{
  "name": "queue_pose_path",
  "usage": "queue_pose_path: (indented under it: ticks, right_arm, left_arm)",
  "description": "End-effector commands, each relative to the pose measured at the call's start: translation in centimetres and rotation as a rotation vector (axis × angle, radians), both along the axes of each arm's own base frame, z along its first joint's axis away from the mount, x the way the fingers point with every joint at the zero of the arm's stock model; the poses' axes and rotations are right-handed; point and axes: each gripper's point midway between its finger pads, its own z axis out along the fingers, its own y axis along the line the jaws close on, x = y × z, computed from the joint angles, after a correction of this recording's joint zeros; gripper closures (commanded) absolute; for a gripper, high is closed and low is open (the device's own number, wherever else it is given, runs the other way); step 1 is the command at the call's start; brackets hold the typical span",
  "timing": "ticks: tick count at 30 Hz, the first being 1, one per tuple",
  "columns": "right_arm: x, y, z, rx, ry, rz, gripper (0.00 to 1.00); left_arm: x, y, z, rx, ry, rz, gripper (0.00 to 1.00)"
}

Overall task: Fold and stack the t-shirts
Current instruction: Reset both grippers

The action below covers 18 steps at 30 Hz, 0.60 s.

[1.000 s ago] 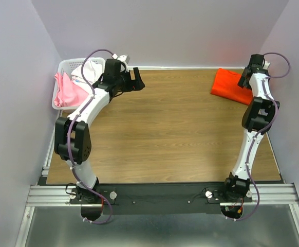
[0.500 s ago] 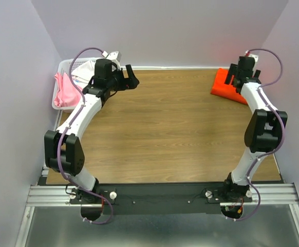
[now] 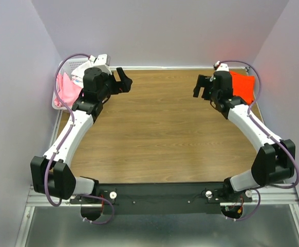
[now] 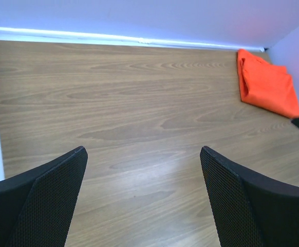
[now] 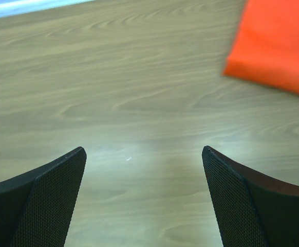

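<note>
Looking from above, the right gripper (image 3: 201, 86) has swung off the folded orange shirt (image 3: 243, 85) in the far right corner — seemingly done; a pink shirt (image 3: 64, 91) waits in the basket (image 3: 70, 64). Left wrist: left gripper (image 4: 142, 152) wide, empty; the orange shirt's long axis slants from the back edge. Right wrist: jaws wide, empty.

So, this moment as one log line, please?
left gripper open | right gripper open | orange t-shirt folded, far right | pink t-shirt in basket

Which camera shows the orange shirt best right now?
The left wrist view: the orange shirt lies folded there, nearly whole. From above, the right arm hides part; the right wrist view crops it.
</note>
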Motion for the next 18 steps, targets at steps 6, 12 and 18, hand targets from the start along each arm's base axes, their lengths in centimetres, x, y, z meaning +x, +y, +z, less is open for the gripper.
queue_pose_path:
  ticks: [6, 12, 18]
  right_arm:
    - [-4.8, 5.4, -2.8, 0.144, 0.077, 0.134, 0.01]
    - [-4.6, 5.2, -1.4, 0.106, 0.040, 0.154, 0.00]
    - [-5.0, 4.6, -0.6, 0.040, 0.032, 0.180, 0.00]
  left_arm:
    - [-0.2, 3.0, 2.5, 0.000, -0.104, 0.156, 0.02]
    - [-0.4, 3.6, 2.7, -0.013, -0.116, 0.192, 0.02]
    - [-0.7, 4.1, 2.4, -0.028, -0.114, 0.225, 0.02]
